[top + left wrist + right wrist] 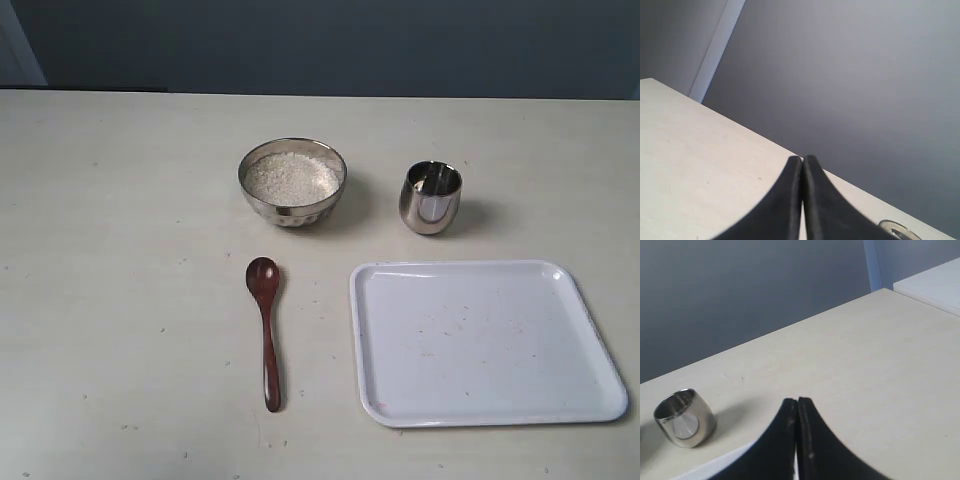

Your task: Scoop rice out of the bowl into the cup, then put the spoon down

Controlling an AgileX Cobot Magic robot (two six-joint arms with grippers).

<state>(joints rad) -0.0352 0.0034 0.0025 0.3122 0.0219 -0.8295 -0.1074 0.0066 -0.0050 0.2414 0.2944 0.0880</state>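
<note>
Pale counter (110, 300); spoon (267, 335) lay left of ctr, handle pointing away from bowl (292, 212), prob. nearer L fingers (785, 200). Those and R fingers (812, 440) were pressed together, empty.

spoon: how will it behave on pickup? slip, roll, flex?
The spoon looks like glossy wood: probably stiff and light, but slick in a pinch. Its thin handle lies flat on the table, so it may skid or pivot when nudged. The oval head likely stops rolling.
</note>
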